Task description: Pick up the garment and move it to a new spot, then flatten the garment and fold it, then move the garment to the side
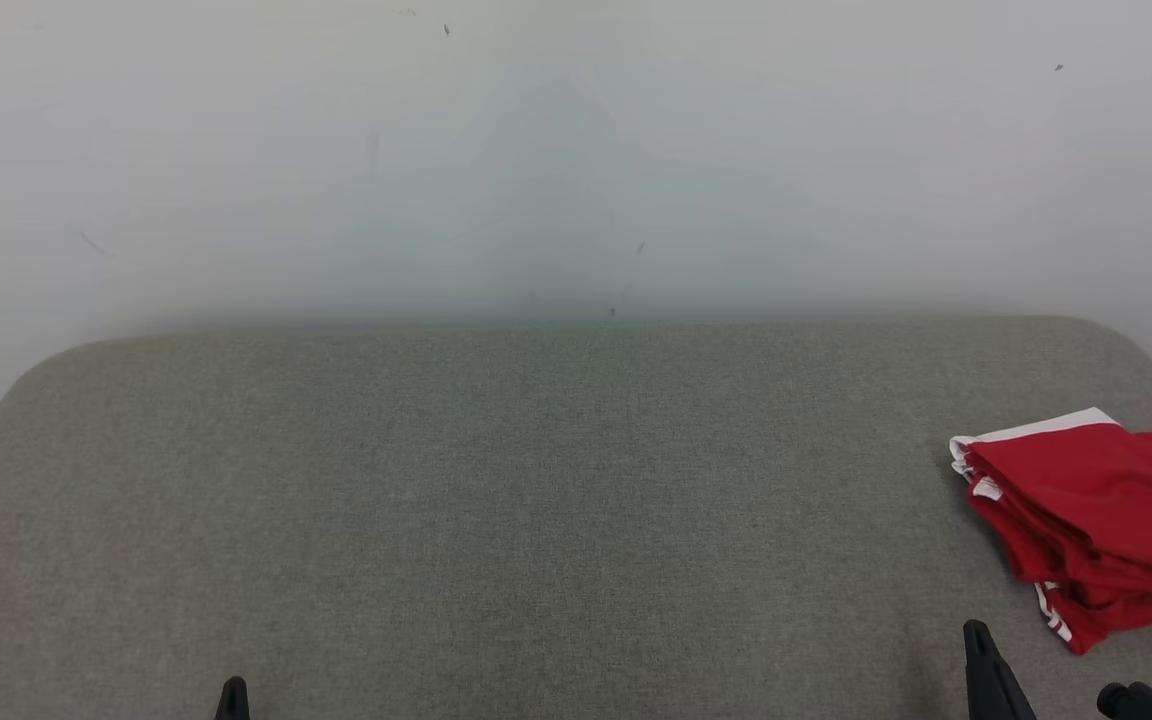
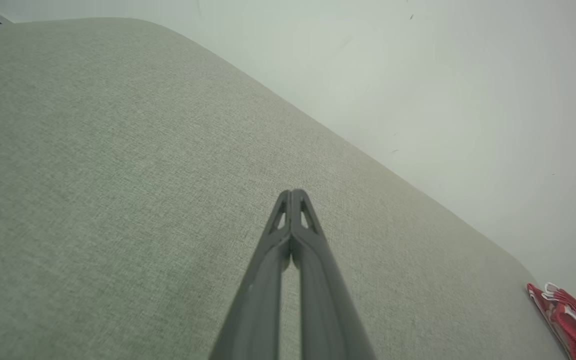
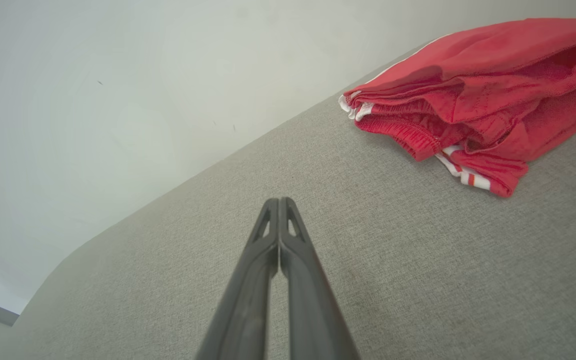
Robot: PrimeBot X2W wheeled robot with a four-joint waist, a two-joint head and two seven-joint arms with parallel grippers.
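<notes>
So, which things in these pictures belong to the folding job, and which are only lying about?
Belongs to the job:
- red garment, lying folded at the table's right edge
- left gripper, shut, holding nothing
- right gripper, shut, holding nothing

Only there:
- grey table, the surface under the garment
- white wall behind it

Grey fabric-covered table (image 1: 536, 480) softly and evenly lit, faint shadow thrown on plain white wall (image 1: 576, 200), wrist views bowed at edges.
</notes>
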